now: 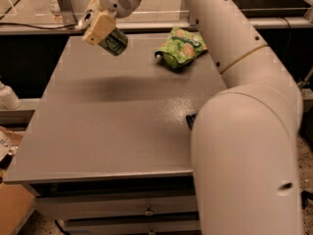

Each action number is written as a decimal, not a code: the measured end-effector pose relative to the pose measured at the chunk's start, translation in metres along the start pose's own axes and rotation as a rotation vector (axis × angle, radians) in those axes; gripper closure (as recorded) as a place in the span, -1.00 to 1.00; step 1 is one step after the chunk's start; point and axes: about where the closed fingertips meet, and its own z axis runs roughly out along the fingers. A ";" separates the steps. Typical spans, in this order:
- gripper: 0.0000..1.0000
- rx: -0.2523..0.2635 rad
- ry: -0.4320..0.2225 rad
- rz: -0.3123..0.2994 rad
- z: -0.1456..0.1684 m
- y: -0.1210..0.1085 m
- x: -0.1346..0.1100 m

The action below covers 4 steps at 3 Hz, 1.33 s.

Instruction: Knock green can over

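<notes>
The green can point(116, 42) is dark green with print. It hangs tilted in the air above the far left part of the grey table point(112, 131). My gripper point(101, 29) is at the upper left of the camera view, shut on the can, with tan finger pads point(98, 27) covering its upper end. The can's top is hidden by the fingers. A dark shadow lies on the table below it.
A soft green snack bag point(181, 47) with yellow-orange print lies at the far right of the table. My white arm point(244, 131) fills the right side. A small dark object point(190, 120) shows at the arm's edge. A cardboard box point(12, 204) stands on the floor at left.
</notes>
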 end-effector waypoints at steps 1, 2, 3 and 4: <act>1.00 -0.051 0.069 -0.007 0.024 0.028 0.018; 1.00 -0.111 0.180 -0.028 0.049 0.053 0.047; 1.00 -0.130 0.302 -0.059 0.052 0.060 0.072; 0.65 -0.131 0.387 -0.083 0.048 0.056 0.089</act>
